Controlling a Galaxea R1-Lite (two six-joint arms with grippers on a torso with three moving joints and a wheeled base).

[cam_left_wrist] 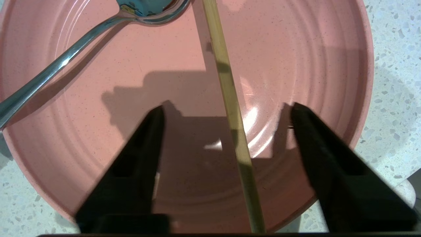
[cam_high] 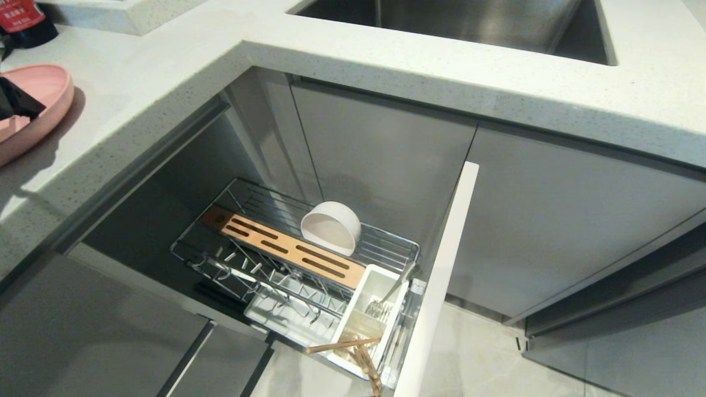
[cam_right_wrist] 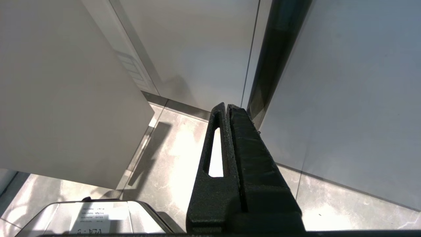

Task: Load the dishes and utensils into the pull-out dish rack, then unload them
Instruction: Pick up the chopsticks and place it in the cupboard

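Over the pink plate [cam_left_wrist: 296, 65] on the counter [cam_high: 165, 82], left gripper [cam_left_wrist: 227, 108] spread wide, straddling one chopstick [cam_left_wrist: 230, 98], gripping nothing. Spoon [cam_left_wrist: 65, 62] on plate. White bowl [cam_high: 331, 227] in dish rack [cam_high: 386, 248], plate's 4 o'clock. Right gripper [cam_right_wrist: 227, 108] closed, empty, in front of cabinets.

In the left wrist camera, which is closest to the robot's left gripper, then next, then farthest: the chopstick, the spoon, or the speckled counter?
1. Chopstick: runs between the open fingers of the left gripper.
2. Spoon: across the pink plate, off to one side.
3. Speckled counter: outside the plate's rim.
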